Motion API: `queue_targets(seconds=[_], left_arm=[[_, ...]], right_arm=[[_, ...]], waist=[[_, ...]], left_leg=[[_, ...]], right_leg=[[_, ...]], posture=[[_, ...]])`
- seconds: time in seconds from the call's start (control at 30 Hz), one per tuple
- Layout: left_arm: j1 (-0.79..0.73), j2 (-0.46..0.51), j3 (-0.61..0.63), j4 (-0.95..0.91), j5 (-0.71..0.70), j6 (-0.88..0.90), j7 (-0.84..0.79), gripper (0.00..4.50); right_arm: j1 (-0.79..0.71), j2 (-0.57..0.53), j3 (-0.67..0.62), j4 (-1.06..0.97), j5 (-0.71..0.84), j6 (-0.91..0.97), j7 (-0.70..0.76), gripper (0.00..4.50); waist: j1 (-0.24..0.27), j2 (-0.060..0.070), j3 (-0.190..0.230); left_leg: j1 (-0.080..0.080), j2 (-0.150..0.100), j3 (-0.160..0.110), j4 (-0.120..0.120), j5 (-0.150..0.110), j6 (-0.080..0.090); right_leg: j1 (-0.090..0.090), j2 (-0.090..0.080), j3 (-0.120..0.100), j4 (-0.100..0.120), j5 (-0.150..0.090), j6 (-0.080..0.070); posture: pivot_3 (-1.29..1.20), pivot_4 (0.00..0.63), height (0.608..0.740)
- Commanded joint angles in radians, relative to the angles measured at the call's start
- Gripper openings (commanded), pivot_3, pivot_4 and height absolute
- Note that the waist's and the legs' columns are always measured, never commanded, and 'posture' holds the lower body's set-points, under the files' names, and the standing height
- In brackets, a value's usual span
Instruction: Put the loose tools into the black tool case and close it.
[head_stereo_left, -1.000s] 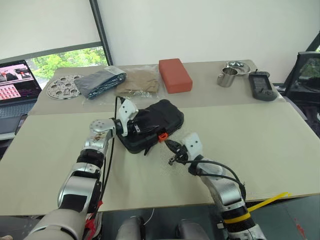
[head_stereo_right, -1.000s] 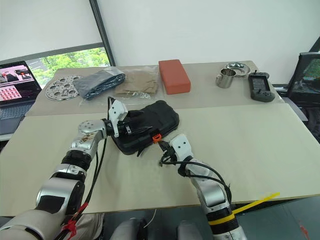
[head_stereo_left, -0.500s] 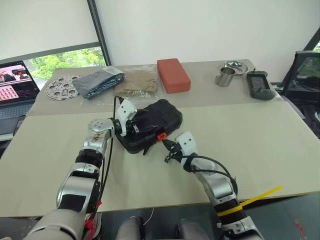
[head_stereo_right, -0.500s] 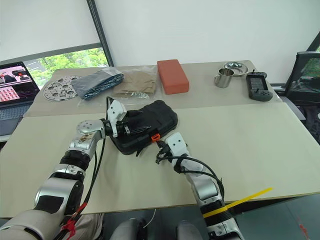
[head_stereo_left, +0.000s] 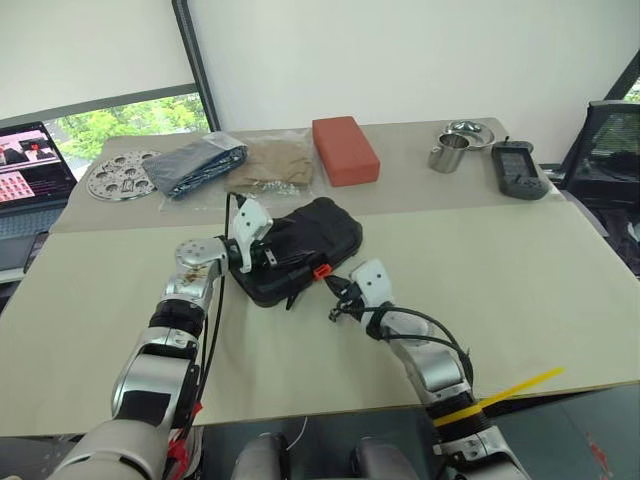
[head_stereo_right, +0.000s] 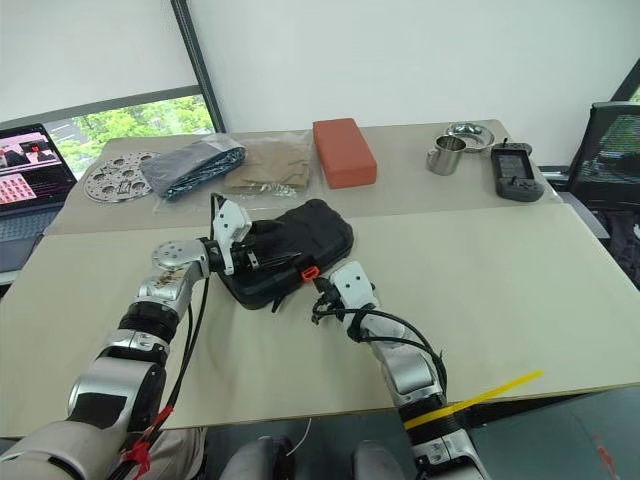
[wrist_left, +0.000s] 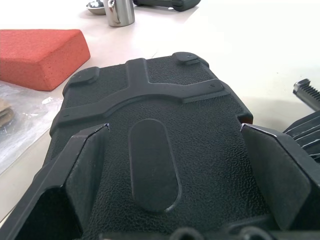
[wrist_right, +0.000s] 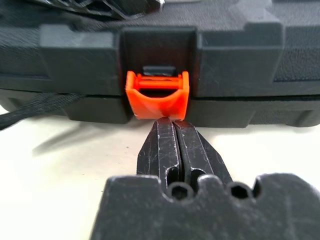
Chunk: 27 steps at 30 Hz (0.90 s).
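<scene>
So the black tool case (head_stereo_left: 297, 248) is sitting lid-down-shut on the beige worktop (head_stereo_left: 520, 270), a bit left of centre, turned at an angle with its orange latch (wrist_right: 157, 95) on the near edge facing the robot. The latch looks like it's sticking out from its recess rather than snapped flat.

Left pincer (head_stereo_left: 262, 252) is spread wide, one finger (wrist_left: 75, 175) on each side over the case's textured lid near the left end. From the wrist view the lid runs right between the two fingers; can't really tell if they're pressing on it or just hovering above.

Right pincer (head_stereo_left: 337, 298) is squeezed fully together with nothing in it, fingertips (wrist_right: 170, 131) pointing straight at the orange latch and right up against its lower lip.

Along the far side of the worktop: a red-orange block (head_stereo_left: 345, 150), a couple of plastic bags (head_stereo_left: 205, 165), a perforated metal disc (head_stereo_left: 115, 175), a steel cup (head_stereo_left: 448, 155) and a dark handheld device (head_stereo_left: 517, 168).
</scene>
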Motion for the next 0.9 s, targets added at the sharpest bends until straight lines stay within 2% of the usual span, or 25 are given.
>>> queue_targets(seconds=[0.03,0.9], left_arm=[[0.061,-0.018,-0.04,0.058,0.041,0.029,-0.003,4.5],[0.069,-0.018,-0.037,0.049,0.039,0.034,0.005,4.5]], right_arm=[[-0.029,0.026,0.002,-0.117,0.033,-0.05,0.008,0.05],[-0.093,0.084,0.017,-0.039,0.016,-0.077,0.018,0.05]], waist=[[0.0,0.0,0.0],[0.002,0.0,0.0]], left_leg=[[0.0,0.0,0.0,0.0,0.0,0.0],[0.0,0.0,0.0,-0.001,0.0,0.0]], right_leg=[[0.0,0.0,0.0,0.0,0.0,0.0],[0.0,-0.002,0.001,-0.001,0.0,0.0]], posture=[[0.0,0.15,0.74],[0.0,0.15,0.74]])
